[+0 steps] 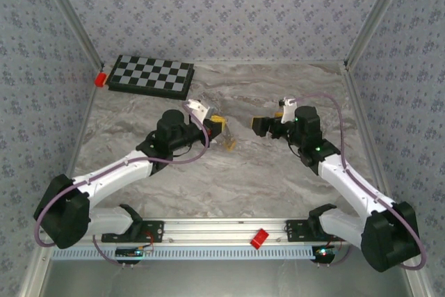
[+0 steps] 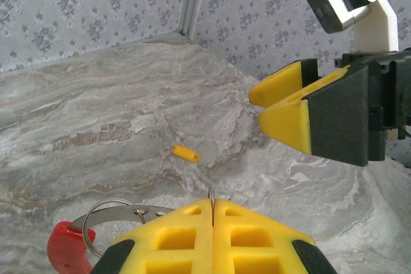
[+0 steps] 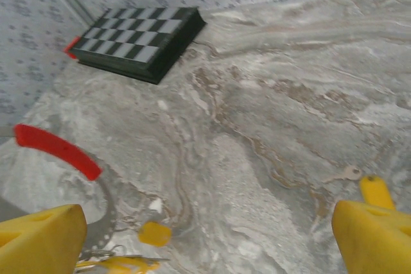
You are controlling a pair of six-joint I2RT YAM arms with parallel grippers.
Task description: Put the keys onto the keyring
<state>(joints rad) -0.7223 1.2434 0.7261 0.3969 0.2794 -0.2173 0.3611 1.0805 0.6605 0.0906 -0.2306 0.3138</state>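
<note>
At mid-tabletop [image 2: 96, 113]: keyring [image 2: 67, 247] pinned, one key [image 2: 185, 153] lying loose beyond it.
I find the left gripper [image 2: 212, 202] jaws closed flush on a thin metal sliver, apparently the keyring's wire; right gripper [image 3: 209, 222] jaws spread wide, empty. I judge the key light, stiff and slippery, best taken by its plastic head.

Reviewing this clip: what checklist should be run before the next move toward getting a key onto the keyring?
1. Grip on keyring: ok, left hand shut on its wire.
2. Free right hand: ok, open and empty.
3. Key to pick: ok, a loose key lies on the table close to the right hand.
4. Hands apart: ok, a gap shows between them from above.
5. Ring's opening exposed: cannot tell.
6. Keys already threaded: cannot tell.
</note>
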